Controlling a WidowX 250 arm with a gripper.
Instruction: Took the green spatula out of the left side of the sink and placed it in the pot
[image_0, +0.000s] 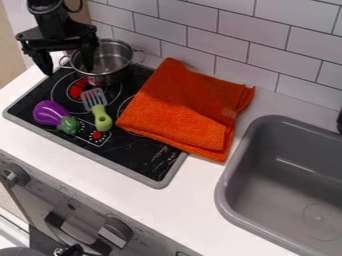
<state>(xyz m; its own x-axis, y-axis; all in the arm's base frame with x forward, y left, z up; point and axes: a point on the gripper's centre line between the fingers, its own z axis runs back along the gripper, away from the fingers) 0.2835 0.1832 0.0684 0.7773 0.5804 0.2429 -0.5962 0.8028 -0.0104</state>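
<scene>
At the upper left my gripper hangs open, its two fingers wide apart with nothing between them. One finger is left of the metal pot, and the other overlaps the pot's opening. The silver pot stands at the back of the black stove top. In front of it lies the green-handled spatula, flat on the stove with its slotted grey blade towards the pot. It is apart from the gripper. The grey sink at the right has no spatula in its visible part.
A purple toy eggplant lies left of the spatula on the stove top. A folded orange cloth covers the stove's right part and some counter. Behind runs a tiled wall; oven knobs line the front.
</scene>
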